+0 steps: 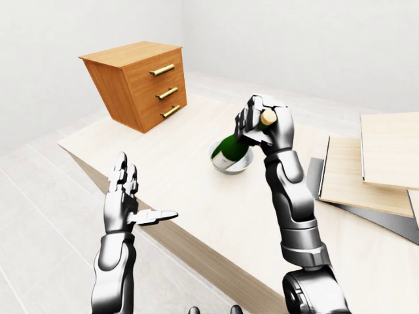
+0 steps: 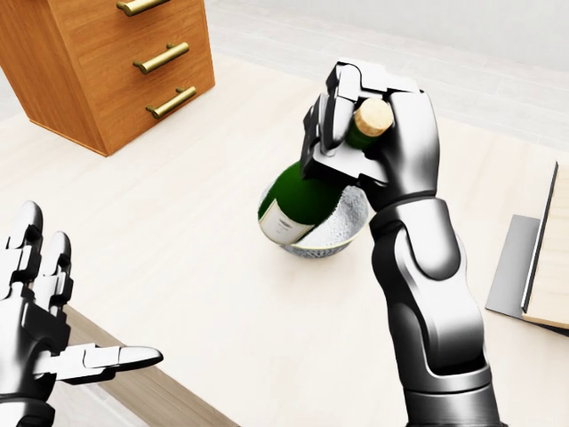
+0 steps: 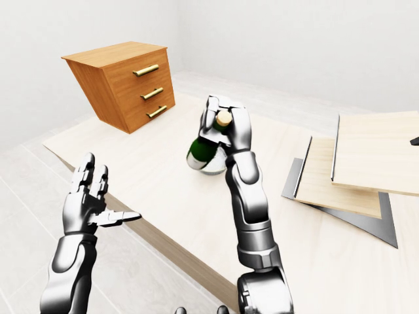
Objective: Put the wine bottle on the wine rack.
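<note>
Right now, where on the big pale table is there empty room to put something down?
The pale wooden tabletop is bare between the brown three-drawer wooden chest and the silver bowl, down to the table's near edge. It's crowded around the bowl, where the right hand grips the green wine bottle, and by the stacked light wooden boards.

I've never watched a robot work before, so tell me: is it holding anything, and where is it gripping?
Yes. The right hand is closed around the neck of the green wine bottle, just below the cork. The left hand is open and holds nothing.
</note>
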